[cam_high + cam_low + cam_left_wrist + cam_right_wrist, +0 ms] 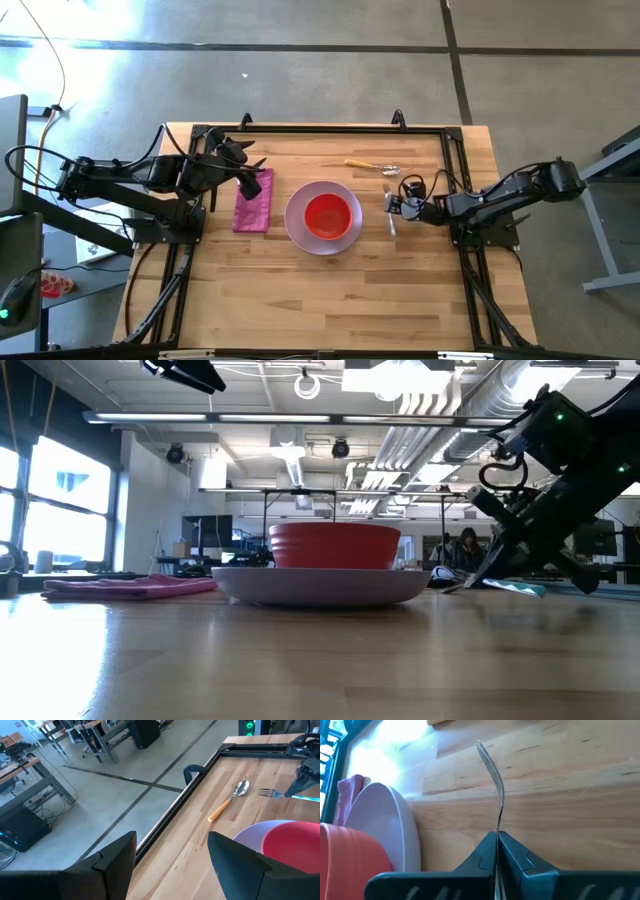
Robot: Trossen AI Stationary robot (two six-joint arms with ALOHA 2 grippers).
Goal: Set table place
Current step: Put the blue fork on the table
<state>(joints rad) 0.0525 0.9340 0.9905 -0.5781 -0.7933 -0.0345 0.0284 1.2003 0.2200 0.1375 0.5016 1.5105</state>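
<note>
The lavender plate (323,238) lies mid-table with the red bowl (327,215) standing in it. The magenta napkin (252,205) lies flat to the plate's left. The yellow-handled spoon (372,166) lies near the far edge. My right gripper (396,206) is to the right of the plate, shut on the silver fork (496,785). My left gripper (246,166) hovers open and empty over the napkin's far end. Its fingers show spread in the left wrist view (172,865). My right gripper pinches the fork's handle (498,831) between its two shut fingers. The fork runs on along the fingers, and its tines (483,749) point toward the table's far edge. It sits low over the wood (455,585); I cannot tell whether it touches the table.
The black rail frame (320,130) edges the table, with clamps at the far edge. Bare wood lies between the plate and the near edge (330,300). The spoon (227,802) lies just beyond the fork's tines (267,793).
</note>
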